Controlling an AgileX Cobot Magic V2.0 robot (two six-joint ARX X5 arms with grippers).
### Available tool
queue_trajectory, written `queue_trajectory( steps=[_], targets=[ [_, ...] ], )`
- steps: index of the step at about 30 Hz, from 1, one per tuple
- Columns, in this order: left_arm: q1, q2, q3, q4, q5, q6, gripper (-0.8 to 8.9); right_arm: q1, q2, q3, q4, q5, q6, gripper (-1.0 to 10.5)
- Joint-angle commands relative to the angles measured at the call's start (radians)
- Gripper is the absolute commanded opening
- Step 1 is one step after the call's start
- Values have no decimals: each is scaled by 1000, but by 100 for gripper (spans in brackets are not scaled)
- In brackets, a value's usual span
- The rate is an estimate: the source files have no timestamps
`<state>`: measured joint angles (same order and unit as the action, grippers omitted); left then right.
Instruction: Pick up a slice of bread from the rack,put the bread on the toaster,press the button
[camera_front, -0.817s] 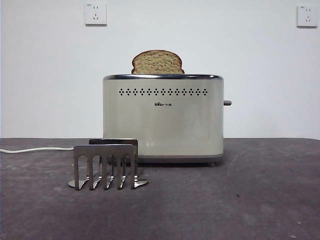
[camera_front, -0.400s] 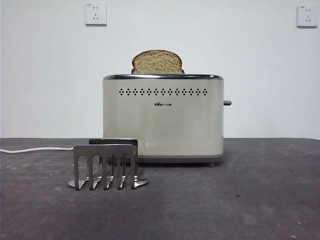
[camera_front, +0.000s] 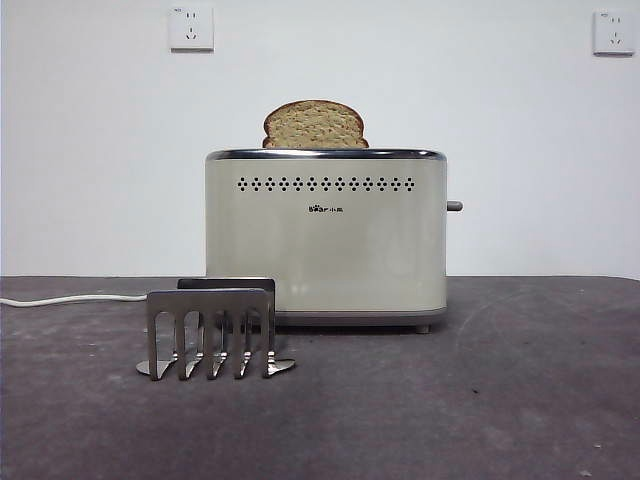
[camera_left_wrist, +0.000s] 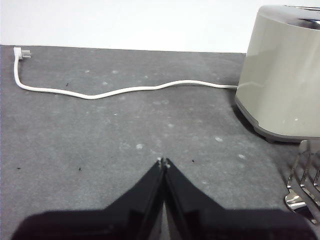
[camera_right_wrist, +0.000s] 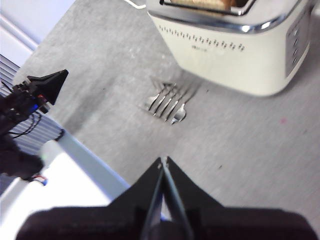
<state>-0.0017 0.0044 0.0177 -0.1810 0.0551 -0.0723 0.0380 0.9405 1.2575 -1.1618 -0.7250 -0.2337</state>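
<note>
The slice of bread (camera_front: 315, 125) stands in the slot of the cream toaster (camera_front: 326, 240), its domed top sticking out above the chrome rim. The button (camera_front: 455, 206) juts from the toaster's right side, high up. The grey rack (camera_front: 212, 332) stands bare in front of the toaster's left corner. Neither arm shows in the front view. My left gripper (camera_left_wrist: 163, 162) is shut over bare table, with the toaster (camera_left_wrist: 282, 75) and the rack's edge (camera_left_wrist: 302, 182) off to one side. My right gripper (camera_right_wrist: 163, 161) is shut, high above the table, looking down at the rack (camera_right_wrist: 169, 99) and toaster (camera_right_wrist: 235, 45).
A white power cord (camera_left_wrist: 115, 90) runs across the dark table from the toaster to its plug (camera_left_wrist: 21, 53). Two white wall sockets (camera_front: 191, 27) sit high on the back wall. The other arm's black tip (camera_right_wrist: 47, 82) shows beside the table edge in the right wrist view.
</note>
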Motion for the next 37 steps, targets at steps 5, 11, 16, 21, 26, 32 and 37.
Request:
queue_trajectory(
  steps=[5,11,16,21,26,32,37],
  targets=[
    [3,-3,-15,1,-3,-6,-3,-13,-169,-132,297,26,36,1],
    [3,-3,-15,0,-3,-7,-3,-11,-358,-420,624,356,177,1],
    [3,-3,-15,1,-3,-7,-3,-10,-523,-673,902,478,279,1],
    [3,-3,-15,1,-3,-6,-3,-9,-649,-853,1009,578,282,1],
    [3,-3,-15,1,-3,-6,-3,-9,-752,-996,1035,634,286,1],
    [3,-3,-15,1,-3,-6,-3,-9,-851,-1149,1073,655,336,1],
    [3,-3,-15,1,-3,-7,-3,-4,-901,-1230,1078,655,368,1]
  ],
)
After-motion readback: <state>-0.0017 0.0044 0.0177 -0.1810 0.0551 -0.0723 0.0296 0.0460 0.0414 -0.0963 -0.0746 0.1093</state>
